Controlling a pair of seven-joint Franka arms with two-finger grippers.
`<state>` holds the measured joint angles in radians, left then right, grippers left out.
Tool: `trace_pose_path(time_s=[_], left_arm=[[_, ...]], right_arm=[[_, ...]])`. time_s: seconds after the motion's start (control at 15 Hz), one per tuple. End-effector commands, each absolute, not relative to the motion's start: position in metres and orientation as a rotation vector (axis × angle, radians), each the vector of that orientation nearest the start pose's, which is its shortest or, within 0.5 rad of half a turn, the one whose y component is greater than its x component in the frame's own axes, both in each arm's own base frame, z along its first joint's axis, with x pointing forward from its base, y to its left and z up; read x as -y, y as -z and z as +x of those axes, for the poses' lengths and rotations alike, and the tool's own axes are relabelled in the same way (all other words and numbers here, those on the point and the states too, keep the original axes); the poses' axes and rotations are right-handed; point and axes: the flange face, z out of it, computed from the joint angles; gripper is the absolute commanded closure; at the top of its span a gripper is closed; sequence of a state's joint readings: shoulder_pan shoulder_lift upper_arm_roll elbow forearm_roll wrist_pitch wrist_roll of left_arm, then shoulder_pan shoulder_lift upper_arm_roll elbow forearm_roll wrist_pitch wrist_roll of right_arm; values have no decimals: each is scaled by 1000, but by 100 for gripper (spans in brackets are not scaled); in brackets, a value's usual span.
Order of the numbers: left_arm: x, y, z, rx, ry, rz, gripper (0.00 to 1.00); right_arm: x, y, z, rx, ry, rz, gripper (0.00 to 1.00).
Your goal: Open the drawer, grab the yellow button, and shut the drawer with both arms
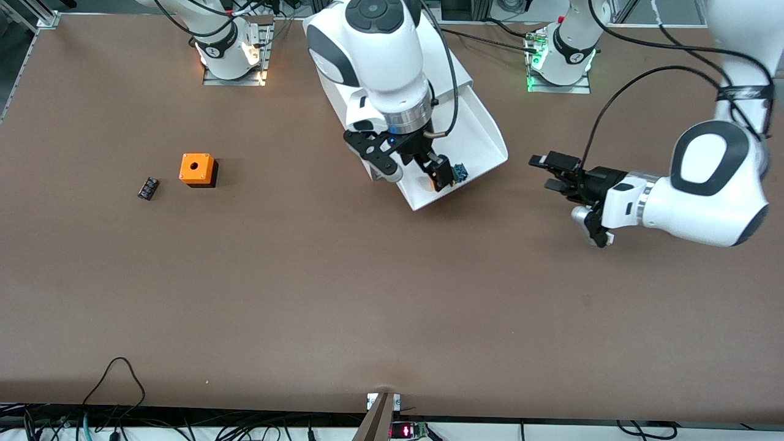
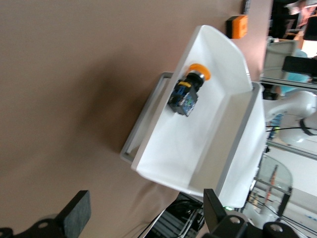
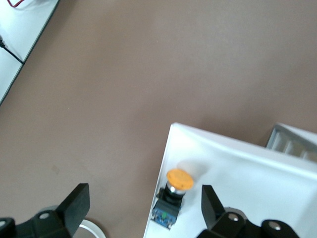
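Item: drawer (image 1: 484, 144), white, pulled out of its cabinet (image 1: 450, 67), open end toward the front camera. My landmark for all below.

Item: button (image 1: 452, 174), orange cap, black-and-blue body, lying on its side in the drawer near the open end.

Item: my right gripper (image 1: 414, 173), over the drawer, directly above the button; jaws spread wide, holding nothing, one finger to each side of it in my right wrist view.

Item: my left gripper (image 1: 566, 184), beside the drawer toward the left arm's end of the table; jaws released, empty, on the move.

Item: orange cube (image 1: 197, 169) and small black part (image 1: 147, 188), well apart from the drawer toward the right arm's end.

Step in hand, as I judge: taking the button. Next calls for lowering, centring and clenching.
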<state>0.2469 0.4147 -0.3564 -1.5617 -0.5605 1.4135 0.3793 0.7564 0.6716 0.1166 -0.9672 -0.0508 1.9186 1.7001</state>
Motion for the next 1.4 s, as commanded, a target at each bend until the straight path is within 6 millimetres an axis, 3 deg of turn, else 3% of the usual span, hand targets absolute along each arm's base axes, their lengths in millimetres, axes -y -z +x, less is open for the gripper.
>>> trace_pose_path(time_s=[0.0, 0.07, 0.27, 0.4, 0.6, 0.87, 0.93, 1.13, 1.33], left_arm=[[99, -442, 605, 463, 580, 2434, 0], [99, -451, 603, 444, 588, 2518, 0], [86, -490, 609, 515, 526, 2811, 0], [86, -507, 611, 562, 482, 2912, 0], [76, -540, 619, 611, 389, 3058, 0], [71, -544, 628, 611, 345, 3045, 0], [71, -544, 628, 611, 348, 3054, 0], [72, -537, 630, 598, 366, 3054, 0], [69, -532, 629, 459, 384, 3080, 0]], right_arm=[[-577, -512, 512, -1307, 88, -2492, 0], [-579, -509, 512, -1363, 73, -2448, 0], [-598, -474, 504, -1422, 37, -2443, 0], [-613, -445, 496, -1430, 22, -2468, 0], [-624, -419, 490, -1456, 0, -2470, 0], [-631, -404, 482, -1456, -19, -2494, 0], [-632, -404, 480, -1465, -53, -2487, 4], [-633, -405, 480, -1464, -61, -2483, 41], [-637, -405, 476, -1452, -62, -2478, 64]])
